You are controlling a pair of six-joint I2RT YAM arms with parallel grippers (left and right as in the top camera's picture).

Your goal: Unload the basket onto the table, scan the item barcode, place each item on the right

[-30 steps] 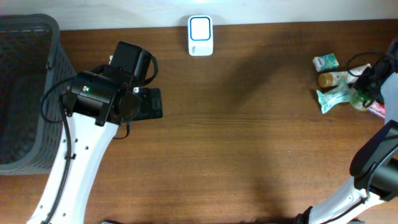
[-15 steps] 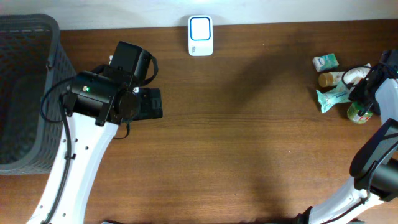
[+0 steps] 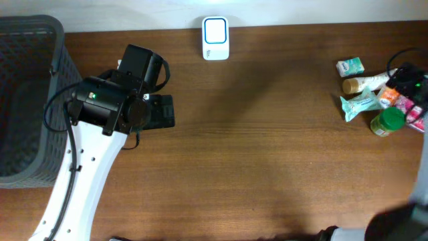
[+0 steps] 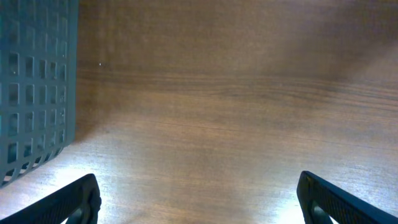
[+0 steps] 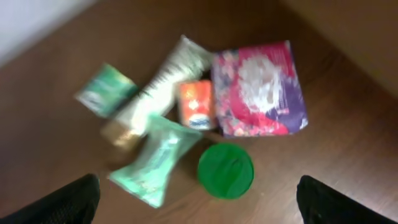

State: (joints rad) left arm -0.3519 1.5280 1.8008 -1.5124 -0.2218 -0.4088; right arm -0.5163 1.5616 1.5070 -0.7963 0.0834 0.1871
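Observation:
A white barcode scanner (image 3: 215, 38) stands at the table's far edge. The items lie in a cluster at the right: a green-lidded jar (image 5: 225, 170), a pink and purple packet (image 5: 259, 88), a small orange tin (image 5: 196, 104), a cream tube (image 5: 165, 78), a mint pouch (image 5: 157, 158) and a small green packet (image 5: 104, 90). My right gripper (image 5: 198, 205) hangs open above the cluster, with the jar (image 3: 386, 122) below and between its fingers (image 5: 74, 199), untouched. My left gripper (image 4: 199, 205) is open over bare wood, holding nothing.
A dark grey mesh basket (image 3: 27, 94) fills the left end of the table, and its wall (image 4: 31, 87) shows beside my left gripper. The left arm (image 3: 110, 107) reaches over the table beside the basket. The right arm (image 3: 413, 80) shows only at the right edge.
My right gripper has opened and drawn back toward the right edge, and the green-lidded jar now stands uncovered. The left arm has not moved.

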